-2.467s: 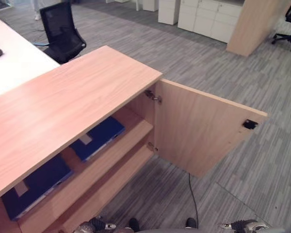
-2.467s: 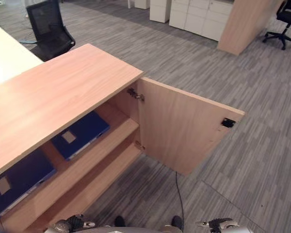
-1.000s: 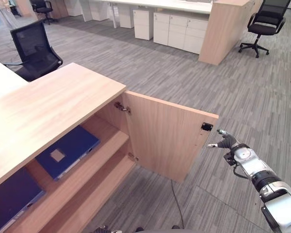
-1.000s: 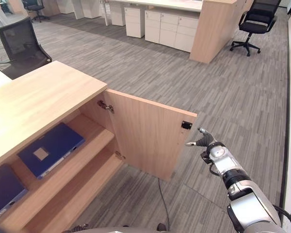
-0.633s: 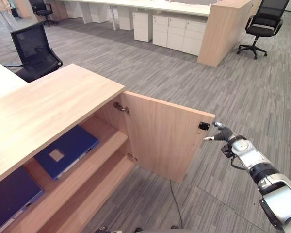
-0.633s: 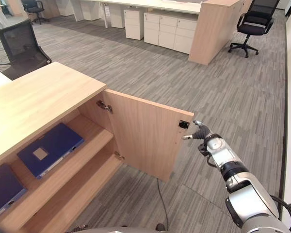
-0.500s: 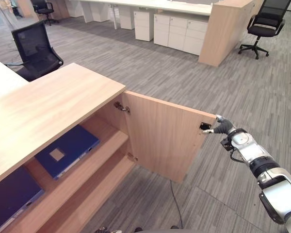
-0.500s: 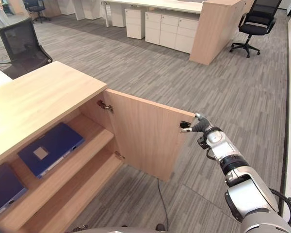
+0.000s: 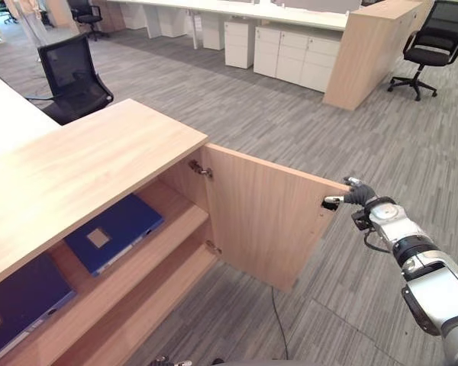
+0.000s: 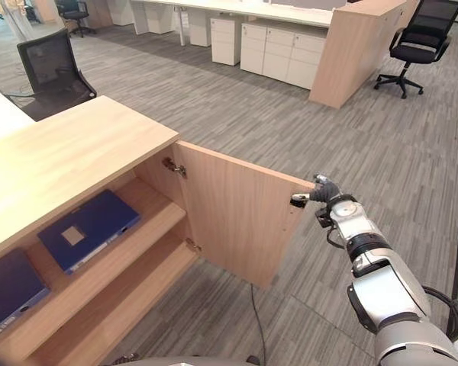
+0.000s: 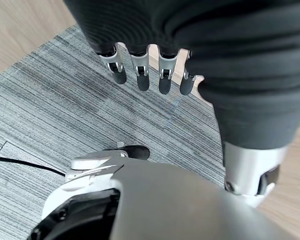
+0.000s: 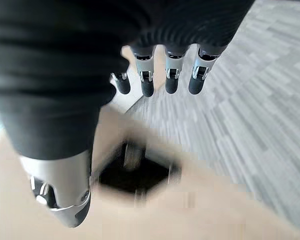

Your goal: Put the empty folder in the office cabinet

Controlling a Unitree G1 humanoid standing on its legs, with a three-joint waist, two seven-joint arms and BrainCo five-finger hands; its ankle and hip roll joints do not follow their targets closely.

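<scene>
The wooden office cabinet (image 9: 91,160) stands with its door (image 9: 267,221) swung wide. A blue folder (image 9: 113,232) lies flat on the upper shelf. A second, darker blue folder (image 9: 19,293) lies further left on the same shelf. My right hand (image 9: 359,195) is at the door's free upper corner, its fingers (image 12: 172,75) straight and its tip touching the edge by the black latch (image 9: 328,204). It holds nothing. My left hand (image 11: 142,75) hangs low over the carpet with relaxed fingers.
A black office chair (image 9: 76,76) stands behind the cabinet, beside a white desk (image 9: 4,118). White drawer units (image 9: 290,53) and a wooden partition (image 9: 362,53) line the far side, with another chair (image 9: 435,34) beyond. Open grey carpet (image 9: 305,130) lies to the right of the door.
My right hand has moved up and left to the door's free corner and now touches it by the latch. The camera has shifted slightly; the folders lie as before.
</scene>
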